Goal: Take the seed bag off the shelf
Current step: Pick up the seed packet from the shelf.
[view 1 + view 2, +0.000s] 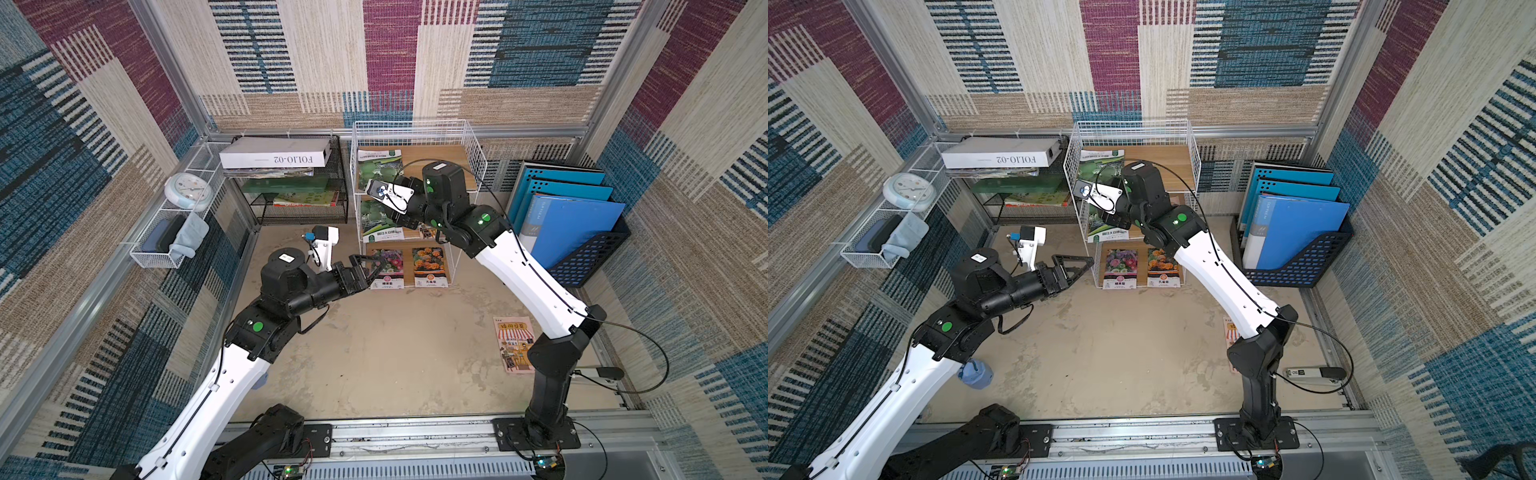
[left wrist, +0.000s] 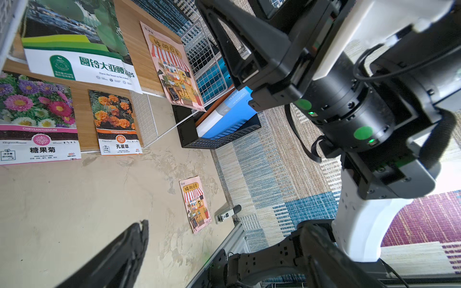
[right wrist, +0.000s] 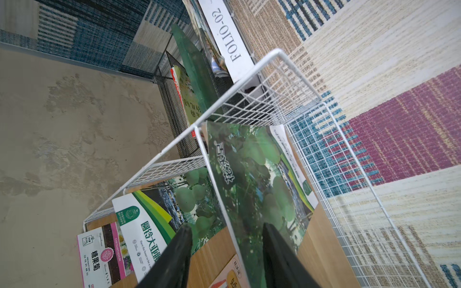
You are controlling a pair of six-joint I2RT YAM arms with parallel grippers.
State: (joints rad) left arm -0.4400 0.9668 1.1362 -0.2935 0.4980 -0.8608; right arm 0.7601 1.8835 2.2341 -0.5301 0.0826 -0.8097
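Seed bags (image 1: 430, 266) on 3-tier wire shelf (image 1: 436, 154)

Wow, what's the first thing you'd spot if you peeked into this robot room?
Probably the white wire shelf at the back, with flower seed bags on its bottom board. The right gripper hangs over the green seed bag on the top board, jaws apart, and the left gripper sits wide open beside the bottom tier. Bright blue folders stand in a black rack on the robot's right.

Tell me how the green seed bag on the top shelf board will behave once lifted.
The green seed bag looks thin and flat, so it will likely flop from an edge pinch. Its smooth print suggests it may slip. It seems light; the shelf should stay put.
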